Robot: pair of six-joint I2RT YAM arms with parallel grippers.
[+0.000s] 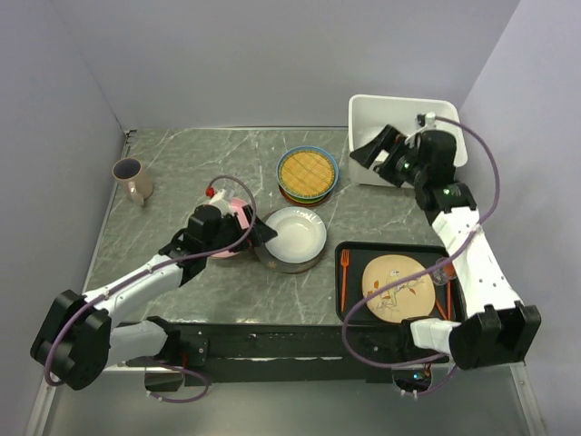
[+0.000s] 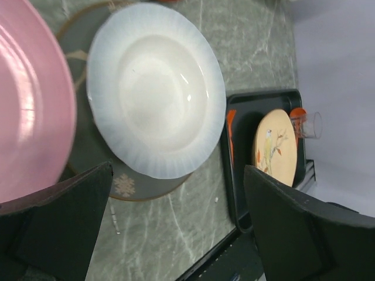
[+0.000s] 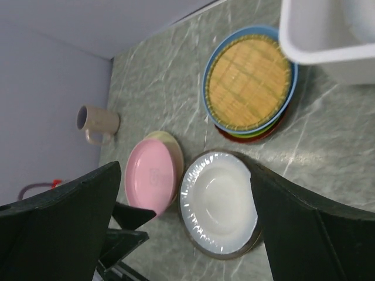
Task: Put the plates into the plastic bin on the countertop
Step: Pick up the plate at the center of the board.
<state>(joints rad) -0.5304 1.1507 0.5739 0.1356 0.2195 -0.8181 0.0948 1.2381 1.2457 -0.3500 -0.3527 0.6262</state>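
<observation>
The pink plate (image 1: 238, 211) (image 2: 29, 105) (image 3: 151, 174) lies on a pale yellow-green plate at the centre left of the countertop (image 1: 200, 163). Right of it, the white fluted plate (image 1: 295, 234) (image 2: 155, 88) (image 3: 218, 202) rests on a dark grey plate (image 2: 126, 186). A stack topped by the yellow lattice plate (image 1: 308, 171) (image 3: 249, 79) stands further back. The white plastic bin (image 1: 408, 123) (image 3: 328, 29) is at the back right. My left gripper (image 1: 257, 232) (image 2: 179, 234) is open between the pink and white plates, holding nothing. My right gripper (image 1: 370, 148) (image 3: 187, 234) hangs open and empty by the bin's left wall.
A beige mug (image 1: 132, 178) (image 3: 96, 122) stands at the far left. A black tray (image 1: 354, 254) at the front right holds a cream bird-pattern plate (image 1: 398, 286) (image 2: 275, 146), orange cutlery (image 1: 345, 272) and a clear glass (image 2: 310, 124). Grey walls close in the back and both sides.
</observation>
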